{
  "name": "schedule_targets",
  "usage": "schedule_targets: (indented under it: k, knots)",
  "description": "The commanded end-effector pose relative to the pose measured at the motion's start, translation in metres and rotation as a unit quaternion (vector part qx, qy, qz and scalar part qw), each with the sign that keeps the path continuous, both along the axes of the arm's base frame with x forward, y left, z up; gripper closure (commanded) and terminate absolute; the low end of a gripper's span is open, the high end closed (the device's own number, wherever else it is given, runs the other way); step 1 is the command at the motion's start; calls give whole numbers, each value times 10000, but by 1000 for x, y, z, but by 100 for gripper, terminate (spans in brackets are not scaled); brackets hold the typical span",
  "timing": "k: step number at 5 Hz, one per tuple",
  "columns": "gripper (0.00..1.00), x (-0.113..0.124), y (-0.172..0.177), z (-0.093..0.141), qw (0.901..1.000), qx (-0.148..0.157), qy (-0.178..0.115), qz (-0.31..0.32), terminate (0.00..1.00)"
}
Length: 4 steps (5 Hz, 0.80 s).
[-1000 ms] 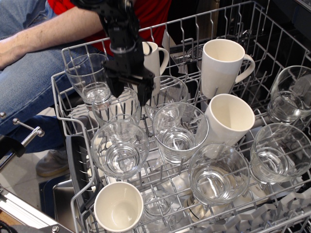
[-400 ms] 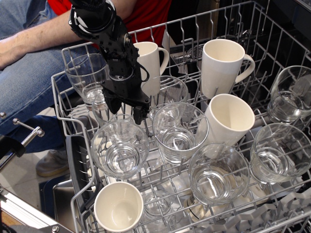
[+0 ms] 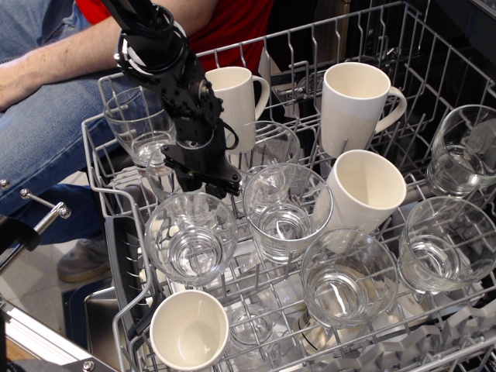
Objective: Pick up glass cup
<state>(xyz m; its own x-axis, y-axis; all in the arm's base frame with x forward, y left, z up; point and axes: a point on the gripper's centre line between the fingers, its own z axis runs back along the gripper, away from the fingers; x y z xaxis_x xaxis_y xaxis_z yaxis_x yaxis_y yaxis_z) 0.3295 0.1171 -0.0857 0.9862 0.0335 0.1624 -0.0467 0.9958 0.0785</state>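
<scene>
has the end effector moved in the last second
Yes. The end effector has dropped lower in the view, from beside the white mug to the far rim of the glass cup.

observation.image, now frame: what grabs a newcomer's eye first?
The black gripper reaching down from upper left, jaws low at the far rim of a glass cup at left-centre of the wire dish rack. Around it the rack is crowded with clear tumblers, with tall white mugs at back centre-right. Behind the rack sits a person in jeans and red top.
</scene>
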Motion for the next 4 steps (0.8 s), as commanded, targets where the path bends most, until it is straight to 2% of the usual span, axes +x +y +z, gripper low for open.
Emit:
schedule_targets:
  k: [1, 2, 3, 4]
  knots:
    - [100, 18, 9, 15, 9999, 46, -161, 38, 0]
    - [100, 26, 10, 32, 9999, 48, -151, -9, 0]
    - [100, 31, 11, 60, 9997, 41, -233, 4, 0]
    - [100, 19, -5, 85, 9993, 32, -371, 36, 0]
